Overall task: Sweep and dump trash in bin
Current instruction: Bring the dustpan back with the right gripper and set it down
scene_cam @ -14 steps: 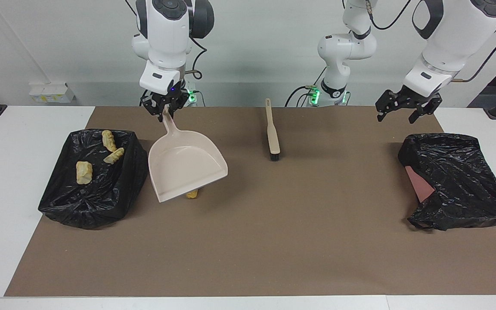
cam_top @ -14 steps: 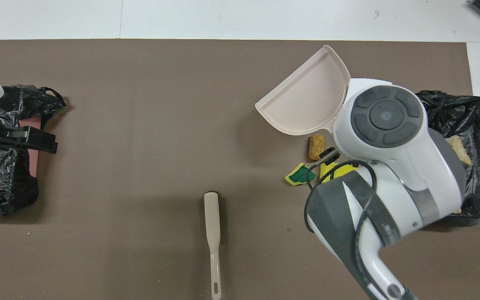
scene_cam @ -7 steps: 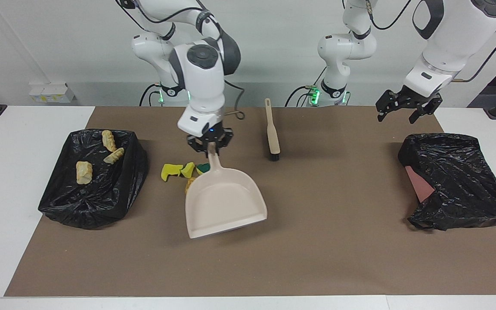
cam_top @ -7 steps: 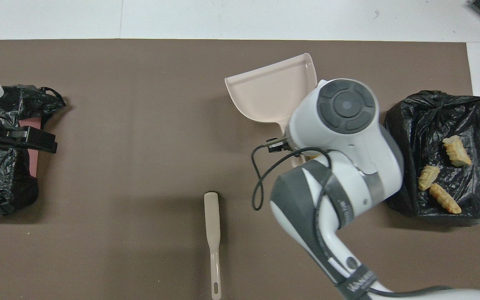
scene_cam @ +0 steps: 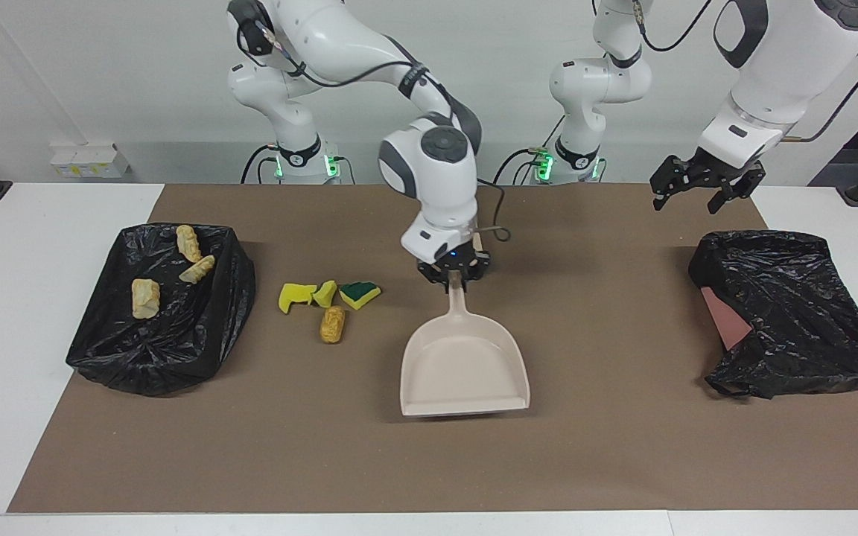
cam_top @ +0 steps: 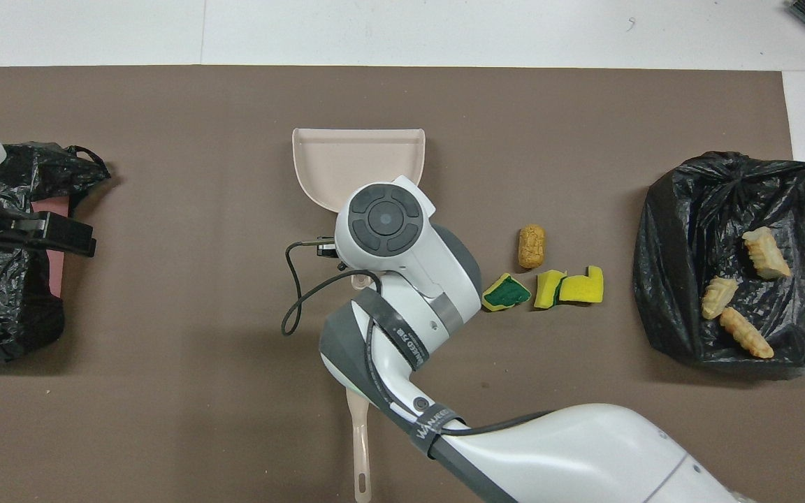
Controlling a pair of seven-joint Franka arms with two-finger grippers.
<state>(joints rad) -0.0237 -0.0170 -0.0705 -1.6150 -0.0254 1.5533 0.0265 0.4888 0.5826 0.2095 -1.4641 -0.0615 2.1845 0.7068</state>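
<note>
Trash: three pieces lie in the bin [scene_cam: 229, 246] at the right arm's end; four remain on the mat, two yellow sponge bits [scene_cam: 296, 295], a green-faced bit [scene_cam: 359, 293] and a bread-like lump [scene_cam: 332, 324], between that bin and the right gripper [scene_cam: 456, 274]. Its jaws are pinched on the dustpan [scene_cam: 465, 366] handle, pan mouth pointing away from the pieces. We judge the risk: sweeping now would miss the pan. Brush [cam_top: 360, 447] lies partly hidden under this arm. Left gripper [scene_cam: 706, 189] waits, jaws wide, over the second bag [scene_cam: 786, 298].
</note>
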